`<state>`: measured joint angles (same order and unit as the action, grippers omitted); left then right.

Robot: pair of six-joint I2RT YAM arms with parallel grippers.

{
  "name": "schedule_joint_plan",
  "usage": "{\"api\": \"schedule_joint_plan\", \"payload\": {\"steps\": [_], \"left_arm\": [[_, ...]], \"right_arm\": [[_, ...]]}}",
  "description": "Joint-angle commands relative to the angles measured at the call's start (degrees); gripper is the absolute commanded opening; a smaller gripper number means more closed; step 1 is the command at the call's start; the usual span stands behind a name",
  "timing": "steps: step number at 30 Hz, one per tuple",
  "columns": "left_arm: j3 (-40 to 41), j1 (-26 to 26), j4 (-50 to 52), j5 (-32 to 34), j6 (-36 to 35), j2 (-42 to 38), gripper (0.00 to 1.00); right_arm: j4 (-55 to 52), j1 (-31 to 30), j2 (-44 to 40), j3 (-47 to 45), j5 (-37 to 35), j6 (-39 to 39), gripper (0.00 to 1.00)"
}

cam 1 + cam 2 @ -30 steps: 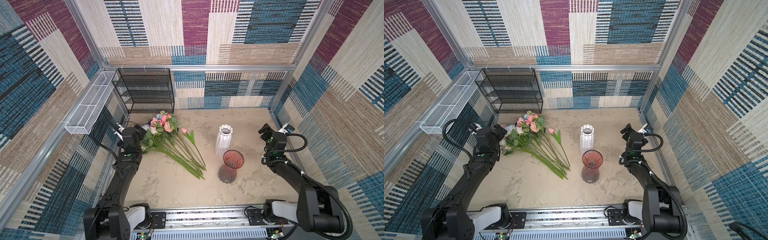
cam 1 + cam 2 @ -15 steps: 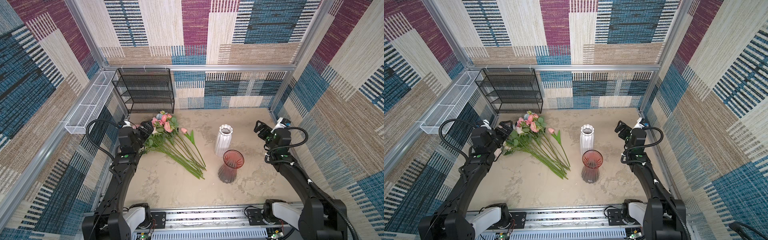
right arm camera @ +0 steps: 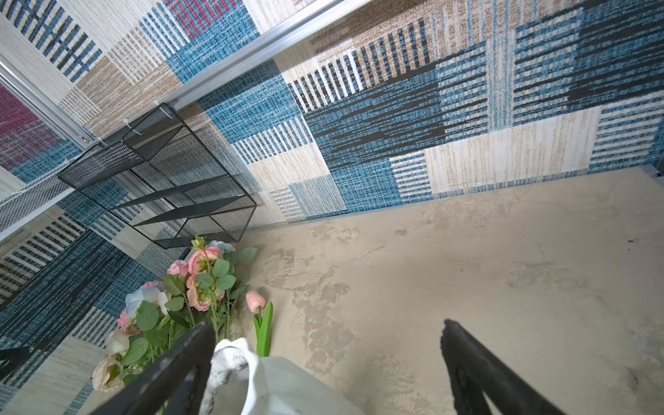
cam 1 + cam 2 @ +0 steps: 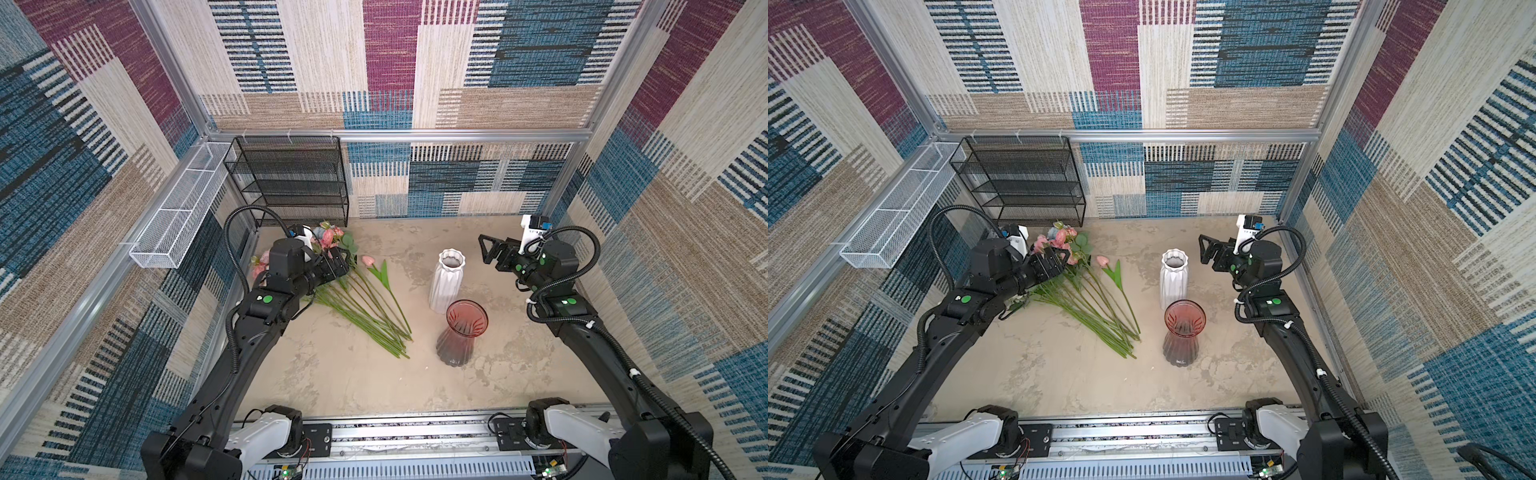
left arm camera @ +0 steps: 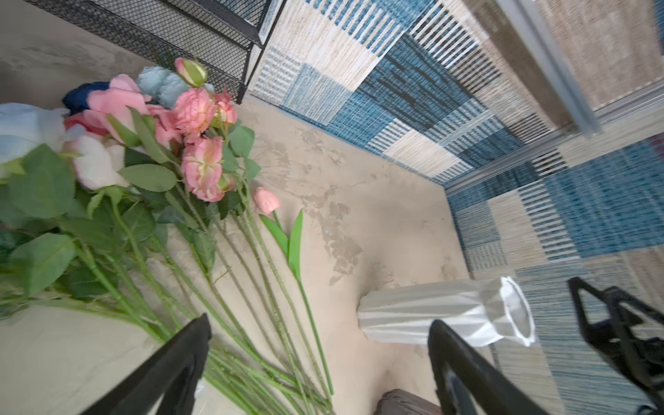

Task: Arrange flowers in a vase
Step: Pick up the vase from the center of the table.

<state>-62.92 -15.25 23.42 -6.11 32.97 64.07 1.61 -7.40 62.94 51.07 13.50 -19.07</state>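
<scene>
We read the table (image 4: 332, 382) as a clock seen from above, twelve at the back wall and six at the robot's rail. The flowers (image 4: 361, 303) lie flat at about ten o'clock, none of them in a vase yet. Their heads bunch toward eleven, close to the black wire shelf (image 4: 291, 183), and their green stems fan out toward the centre. We judge that this spread helps, since it leaves gaps where one stem can be taken without dragging its neighbours. The short pink tulip (image 4: 368, 261) lies at the bunch's three o'clock edge, slightly apart, so it looks the easiest first pick.

The white vase (image 4: 446, 282) stands upright just toward one o'clock of the centre. The red glass vase (image 4: 461, 332) stands upright just beside it at its five o'clock; whether they touch we cannot tell. Both mouths face up, within reach of either arm.

The left fingers (image 5: 172, 363) are spread wide and empty, hanging over the leafy upper stems without touching them. We take this as lining up a grasp below the heads, which would spare the petals. The right fingers (image 3: 467, 359) are equally wide and empty at two o'clock, near the white vase's mouth but clear of it, probably ready to steady it or receive a stem.
</scene>
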Motion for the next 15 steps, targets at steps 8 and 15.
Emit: {"api": "schedule_joint_plan", "payload": {"steps": [8, 15], "left_arm": [[-0.8, -2.2, 5.1, 5.7, -3.9, 0.7, 0.96], [1.0, -14.5, 3.0, 16.5, -5.7, 3.1, 0.91]], "right_arm": [[-5.5, -4.0, 2.0, 6.1, 0.3, 4.7, 1.00], [-11.8, -8.9, 6.2, 12.3, -1.8, 7.6, 1.00]]}}
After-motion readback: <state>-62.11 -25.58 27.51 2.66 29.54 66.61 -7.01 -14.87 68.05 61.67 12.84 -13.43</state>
